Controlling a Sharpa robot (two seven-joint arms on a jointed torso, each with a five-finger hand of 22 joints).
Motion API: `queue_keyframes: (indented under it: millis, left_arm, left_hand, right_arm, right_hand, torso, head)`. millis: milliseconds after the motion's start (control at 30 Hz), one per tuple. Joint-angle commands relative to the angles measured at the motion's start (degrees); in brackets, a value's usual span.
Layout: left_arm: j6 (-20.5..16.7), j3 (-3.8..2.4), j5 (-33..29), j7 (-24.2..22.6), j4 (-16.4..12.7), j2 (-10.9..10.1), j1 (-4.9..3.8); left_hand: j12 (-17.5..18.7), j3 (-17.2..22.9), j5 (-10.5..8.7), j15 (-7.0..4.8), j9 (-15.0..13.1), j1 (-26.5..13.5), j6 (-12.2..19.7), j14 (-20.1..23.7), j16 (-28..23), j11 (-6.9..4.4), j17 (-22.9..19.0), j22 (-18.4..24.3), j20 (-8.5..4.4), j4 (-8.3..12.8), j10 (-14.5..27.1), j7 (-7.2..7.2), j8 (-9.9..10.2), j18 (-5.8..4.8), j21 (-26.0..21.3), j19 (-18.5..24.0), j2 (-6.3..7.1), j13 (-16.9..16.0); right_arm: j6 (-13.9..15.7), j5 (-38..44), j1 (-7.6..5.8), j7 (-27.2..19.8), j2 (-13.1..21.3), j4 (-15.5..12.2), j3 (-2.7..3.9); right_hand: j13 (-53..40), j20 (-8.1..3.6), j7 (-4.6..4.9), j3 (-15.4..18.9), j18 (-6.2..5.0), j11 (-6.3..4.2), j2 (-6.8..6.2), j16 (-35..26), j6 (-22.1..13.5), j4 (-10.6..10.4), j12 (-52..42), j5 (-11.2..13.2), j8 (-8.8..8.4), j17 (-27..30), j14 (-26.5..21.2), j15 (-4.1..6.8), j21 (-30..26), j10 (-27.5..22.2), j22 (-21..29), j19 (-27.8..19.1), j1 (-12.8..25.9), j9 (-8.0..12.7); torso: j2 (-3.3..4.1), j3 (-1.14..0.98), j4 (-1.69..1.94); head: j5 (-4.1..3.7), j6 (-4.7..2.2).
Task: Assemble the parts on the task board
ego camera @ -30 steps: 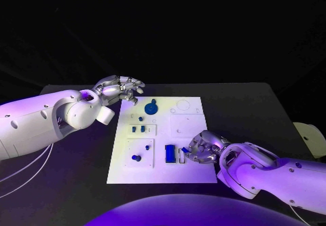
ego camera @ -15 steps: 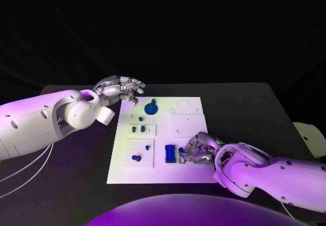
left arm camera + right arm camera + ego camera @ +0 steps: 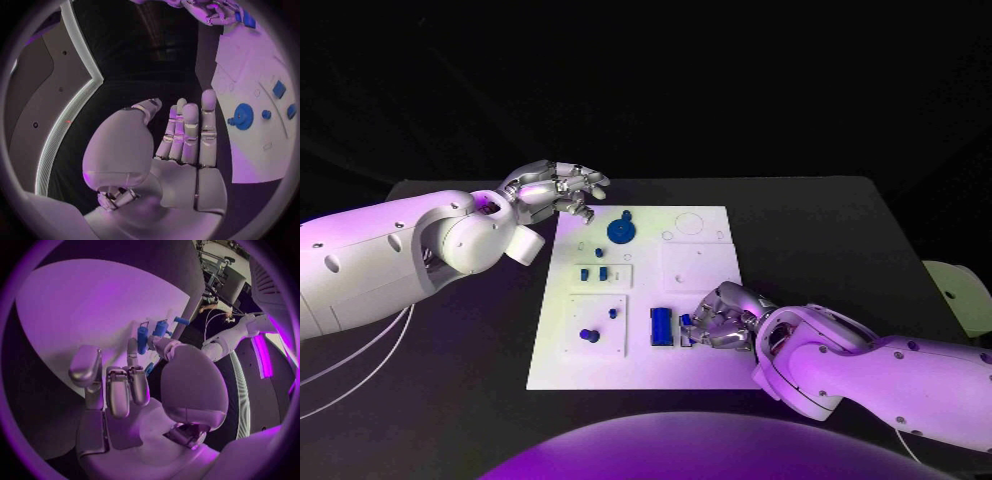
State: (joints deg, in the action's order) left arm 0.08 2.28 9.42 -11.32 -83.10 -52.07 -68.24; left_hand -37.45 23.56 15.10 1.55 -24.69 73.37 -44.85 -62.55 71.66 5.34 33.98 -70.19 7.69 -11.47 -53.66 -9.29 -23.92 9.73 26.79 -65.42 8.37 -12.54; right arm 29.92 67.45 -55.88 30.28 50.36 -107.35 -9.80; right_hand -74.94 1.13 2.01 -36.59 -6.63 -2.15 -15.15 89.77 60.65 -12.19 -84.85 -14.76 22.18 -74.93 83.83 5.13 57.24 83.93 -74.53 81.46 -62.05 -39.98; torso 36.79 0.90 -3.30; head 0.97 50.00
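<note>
Meanwhile right hand (image 3: 718, 318) pinches small blue part (image 3: 143, 338) over task board (image 3: 707, 372) (left hand (image 3: 560, 190) empty, fingers apart).

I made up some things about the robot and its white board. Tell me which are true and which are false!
1. The left hand holds a blue part. False: it holds nothing, and its fingers are apart.
2. The right hand is over the near right part of the task board. True.
3. A round blue gear sits on the board's far half. True.
4. The board lies on a red table. False: the table is black.
</note>
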Motion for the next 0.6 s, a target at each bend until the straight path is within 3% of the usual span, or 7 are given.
queue_keyframes:
  millis: [33,467,600]
  left_arm:
    - [1.01,-0.04,0.02,-0.21,-0.17,0.05,-0.03]
    - [1.04,-0.04,0.02,-0.17,-0.2,0.03,-0.03]
    - [1.08,-0.04,0.03,-0.17,-0.17,0.05,-0.03]
  left_hand:
    - [-0.06,-0.14,0.37,0.0,-0.06,0.62,0.52,0.52,-0.37,-0.03,-0.02,0.05,-0.11,-0.36,0.23,0.06,-0.27,0.57,-0.12,0.33,0.03,0.07]
    - [-0.07,-0.17,0.44,0.0,-0.08,0.72,0.55,0.54,-0.38,-0.03,-0.02,0.07,-0.11,-0.43,0.25,0.05,-0.32,0.57,-0.08,0.34,0.04,0.08]
    - [-0.07,-0.17,0.44,0.0,-0.08,0.72,0.55,0.54,-0.38,-0.03,-0.02,0.07,-0.11,-0.43,0.25,0.05,-0.32,0.57,-0.08,0.34,0.04,0.08]
  right_arm:
    - [-1.36,-0.23,0.13,-0.79,-0.18,-0.13,-0.04]
    - [-2.37,-0.56,0.15,-1.49,-0.22,-0.58,-0.04]
    - [-2.16,-0.59,0.16,-1.57,-0.19,-0.51,-0.04]
  right_hand:
    - [-11.08,-0.11,-0.07,0.35,0.6,0.12,0.2,0.23,0.31,0.11,-0.28,-0.26,-0.21,-15.07,6.17,0.17,-0.19,3.27,-0.03,0.28,0.35,-0.06]
    - [-11.11,-0.18,-0.11,0.99,0.57,0.06,0.11,0.23,0.63,-0.11,-0.31,0.44,-0.16,-15.07,6.17,0.26,-0.44,3.3,0.02,0.25,1.18,-0.09]
    - [-11.09,-0.2,-0.09,2.04,0.57,0.08,0.36,0.23,0.7,-0.82,-0.28,2.15,-0.33,-15.07,6.17,0.25,-0.6,3.29,0.02,0.26,2.26,-0.01]
  torso:
    - [0.04,-0.03,0.03]
    - [0.01,-0.04,-0.04]
    - [0.02,-0.04,-0.03]
  head:
    - [0.01,0.0]
    - [0.15,0.0]
    - [0.09,0.0]
